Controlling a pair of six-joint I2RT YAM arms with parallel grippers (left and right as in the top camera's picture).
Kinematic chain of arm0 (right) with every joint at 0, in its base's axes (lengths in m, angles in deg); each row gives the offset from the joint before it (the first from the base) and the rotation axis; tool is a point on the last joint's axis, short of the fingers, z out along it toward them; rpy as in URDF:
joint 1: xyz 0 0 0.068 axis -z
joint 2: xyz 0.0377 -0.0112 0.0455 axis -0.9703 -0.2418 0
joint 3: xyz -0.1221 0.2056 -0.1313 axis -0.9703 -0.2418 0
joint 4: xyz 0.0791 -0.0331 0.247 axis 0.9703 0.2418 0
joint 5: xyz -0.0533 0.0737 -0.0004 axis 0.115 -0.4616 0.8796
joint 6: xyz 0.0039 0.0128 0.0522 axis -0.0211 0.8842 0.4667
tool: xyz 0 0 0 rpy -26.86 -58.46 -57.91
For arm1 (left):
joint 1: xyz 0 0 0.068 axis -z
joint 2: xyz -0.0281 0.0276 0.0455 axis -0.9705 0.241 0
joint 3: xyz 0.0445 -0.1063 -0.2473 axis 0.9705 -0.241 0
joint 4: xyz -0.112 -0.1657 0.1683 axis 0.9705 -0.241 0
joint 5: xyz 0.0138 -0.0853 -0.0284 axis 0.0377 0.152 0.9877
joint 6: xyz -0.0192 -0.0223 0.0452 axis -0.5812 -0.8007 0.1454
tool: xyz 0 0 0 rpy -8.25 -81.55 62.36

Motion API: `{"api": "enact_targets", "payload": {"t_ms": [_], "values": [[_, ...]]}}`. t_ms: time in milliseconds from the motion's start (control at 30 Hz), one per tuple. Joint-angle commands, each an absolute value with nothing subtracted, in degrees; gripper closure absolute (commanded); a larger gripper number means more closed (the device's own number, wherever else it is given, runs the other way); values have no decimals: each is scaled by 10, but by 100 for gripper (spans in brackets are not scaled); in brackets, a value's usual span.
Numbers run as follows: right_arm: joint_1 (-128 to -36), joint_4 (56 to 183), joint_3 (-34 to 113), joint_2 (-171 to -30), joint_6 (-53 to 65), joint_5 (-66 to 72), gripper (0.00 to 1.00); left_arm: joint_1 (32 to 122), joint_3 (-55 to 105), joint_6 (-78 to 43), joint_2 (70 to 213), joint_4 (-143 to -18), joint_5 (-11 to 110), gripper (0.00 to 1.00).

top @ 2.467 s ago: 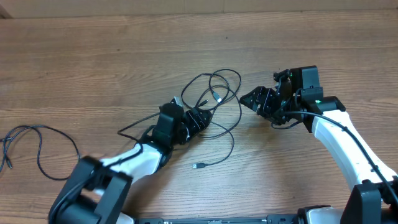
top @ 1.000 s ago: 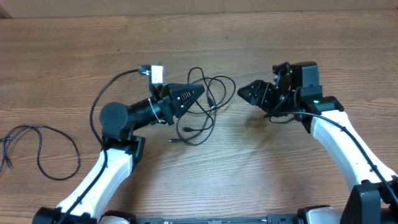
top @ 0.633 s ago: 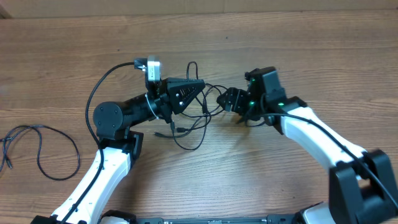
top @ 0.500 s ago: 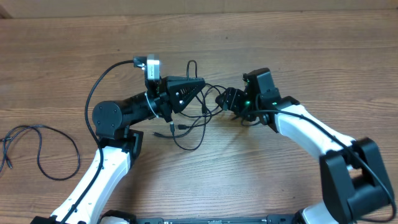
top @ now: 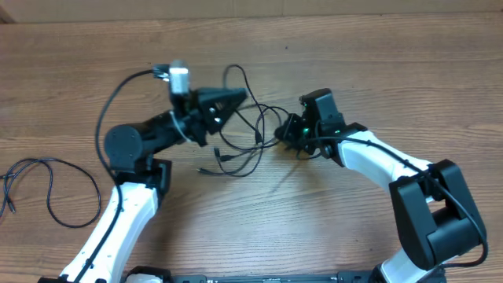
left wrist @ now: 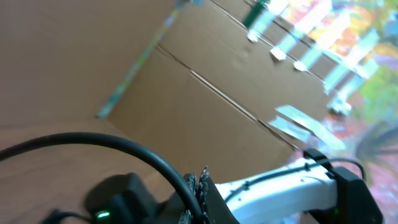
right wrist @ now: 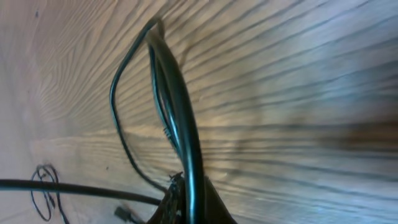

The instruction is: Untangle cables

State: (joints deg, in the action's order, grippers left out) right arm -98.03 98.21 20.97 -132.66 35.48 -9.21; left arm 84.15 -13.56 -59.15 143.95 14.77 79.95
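1. Cables first: the tangle of cables (top: 259, 126) hangs between the two sets of fingers, partly lifted, with its lower loops and two small plug ends (top: 222, 156) trailing onto the surface (top: 354, 63) just below and between them.
2. Left fingers (top: 229, 98) are closed and raised off the surface, pointing toward the right arm. Strands run straight out from their tip, so they appear to be pinching one part of the tangle. The left wrist view shows a black strand (left wrist: 124, 144) arcing past right at the fingers, which fits that reading.
3. Right fingers (top: 288, 134) are closed too, low and on the opposite side of the knot. From the right wrist view a strand (right wrist: 180, 106) rises directly out from between them, so they are clamped on a cable.
4. Holding the tangle at two opposite points looks deliberate. With one side lifted and the other anchored, pulling the fingers apart would open the loops and show which strand crosses which.
5. Slack loops hang under the left fingers, which probably lets gravity loosen the crossings.
6. A separate cable (top: 49, 192) lies coiled alone on the surface, well away to the far side of the left fingers. It looks already freed, so two cords seem left to part.
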Motion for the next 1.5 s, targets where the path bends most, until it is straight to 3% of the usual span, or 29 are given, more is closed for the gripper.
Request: {"api": "enact_targets", "payload": {"t_ms": [0, 333, 600, 800, 1133, 1467], "values": [[-919, 1014, 209, -1326, 335, -56, 96, 770, -109, -619, 1429, 153, 803, 96], [-786, 1135, 209, -1326, 289, 46, 96, 594, -81, -632, 1429, 135, 771, 96], [-777, 1172, 209, -1326, 290, 101, 96, 530, -81, -564, 1429, 12, 639, 96], [-770, 1238, 209, -1326, 331, 248, 96, 480, -58, -535, 1429, -68, 523, 96], [-730, 1253, 209, -1326, 339, 265, 96, 457, 52, -398, 1429, -297, 377, 96], [-732, 1249, 209, -1326, 339, 202, 96, 457, 55, -370, 1498, -317, 347, 96]]}}
